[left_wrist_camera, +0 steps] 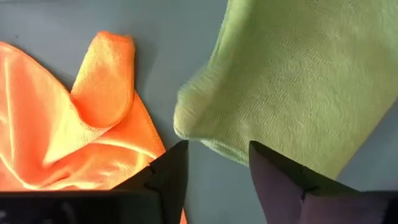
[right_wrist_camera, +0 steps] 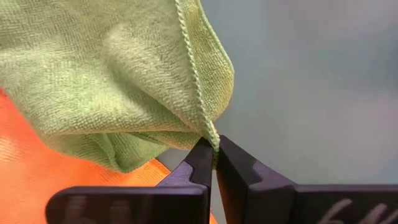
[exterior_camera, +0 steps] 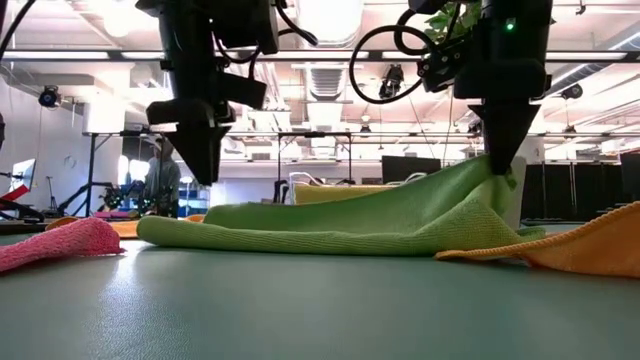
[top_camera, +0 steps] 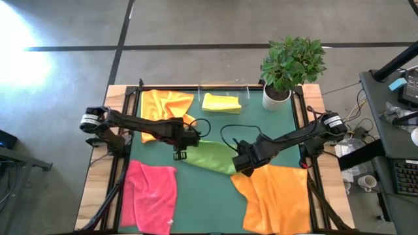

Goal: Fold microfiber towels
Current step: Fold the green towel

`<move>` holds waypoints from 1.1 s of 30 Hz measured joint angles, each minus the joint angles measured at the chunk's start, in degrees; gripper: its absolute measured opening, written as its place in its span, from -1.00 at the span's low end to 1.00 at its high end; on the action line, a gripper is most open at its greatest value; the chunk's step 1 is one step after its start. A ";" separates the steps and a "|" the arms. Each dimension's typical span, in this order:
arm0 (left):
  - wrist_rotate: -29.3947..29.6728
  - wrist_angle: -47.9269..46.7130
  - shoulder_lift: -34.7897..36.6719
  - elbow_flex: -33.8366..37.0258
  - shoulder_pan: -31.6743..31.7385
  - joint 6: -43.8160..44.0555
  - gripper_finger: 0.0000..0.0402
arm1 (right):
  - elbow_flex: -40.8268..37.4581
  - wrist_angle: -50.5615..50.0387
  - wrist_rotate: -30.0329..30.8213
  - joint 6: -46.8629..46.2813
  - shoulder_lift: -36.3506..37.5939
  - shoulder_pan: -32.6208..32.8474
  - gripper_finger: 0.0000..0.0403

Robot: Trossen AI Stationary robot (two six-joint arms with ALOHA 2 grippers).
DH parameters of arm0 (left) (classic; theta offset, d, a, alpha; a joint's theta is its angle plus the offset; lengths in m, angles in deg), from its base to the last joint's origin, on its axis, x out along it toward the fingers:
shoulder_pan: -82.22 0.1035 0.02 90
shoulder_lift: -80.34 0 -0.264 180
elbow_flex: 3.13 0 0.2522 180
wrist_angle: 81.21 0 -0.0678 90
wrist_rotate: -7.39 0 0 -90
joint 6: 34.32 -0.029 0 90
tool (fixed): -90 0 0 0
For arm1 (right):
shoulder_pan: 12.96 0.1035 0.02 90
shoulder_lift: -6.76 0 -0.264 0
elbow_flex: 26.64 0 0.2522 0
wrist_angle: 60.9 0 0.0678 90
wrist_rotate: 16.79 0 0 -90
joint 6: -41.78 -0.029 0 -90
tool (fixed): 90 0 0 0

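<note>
I am pinching the edge of the green towel (right_wrist_camera: 118,81) in my right gripper (right_wrist_camera: 214,163), lifting that end off the table mat (top_camera: 209,189) mid-table. My left gripper (left_wrist_camera: 214,163) is hanging just above its other end, fingers apart, gripping nothing.

Pink towel (top_camera: 151,197) and front orange towel (top_camera: 274,199) cut off at the picture's lower edge; green towel (top_camera: 210,156) partly hidden under right arm.
</note>
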 joint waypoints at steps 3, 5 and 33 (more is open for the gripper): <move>-0.02 -2.48 0.82 -0.56 0.09 -1.66 -0.16 | 0.47 0.22 0.00 1.48 0.00 0.00 -0.93; -0.02 -3.18 1.64 -1.17 0.11 -2.80 -0.14 | 1.11 0.30 0.04 2.24 0.00 -0.19 -0.86; -14.96 29.71 17.29 15.81 0.32 -3.99 -0.14 | -2.25 4.59 -3.05 -6.58 12.22 3.18 -0.36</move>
